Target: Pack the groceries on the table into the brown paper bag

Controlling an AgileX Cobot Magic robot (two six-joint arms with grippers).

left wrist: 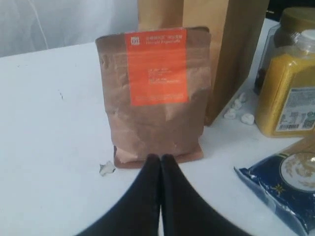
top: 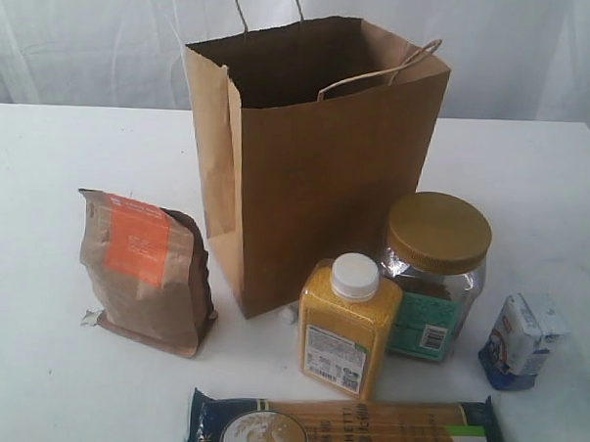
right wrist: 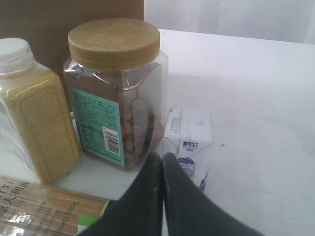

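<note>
Nearest the front edge of the desk (top: 33, 386), the long spaghetti pack (top: 350, 429) lies flat, likely because it is too long to stand. Just behind it the yellow white-capped bottle (top: 349, 326) stands upright, with the gold-lidded clear jar (top: 435, 276) close beside it and the small blue-white packet (top: 522, 341) off to the right. Apart from these, on the left, the kraft pouch with orange label (top: 146, 273) stands on its base. Farther back the brown paper bag (top: 317, 173) stands upright with its mouth open, probably so that items can be lowered in from above. Its inside is hidden, so I cannot tell whether anything is packed. No can is in view. The left fingers (left wrist: 145, 191) are pressed together and empty, aimed at the pouch's base. The right fingers (right wrist: 142, 191) are likewise together and empty, pointing between jar and packet. Either pair would have to part before any grasp.
</note>
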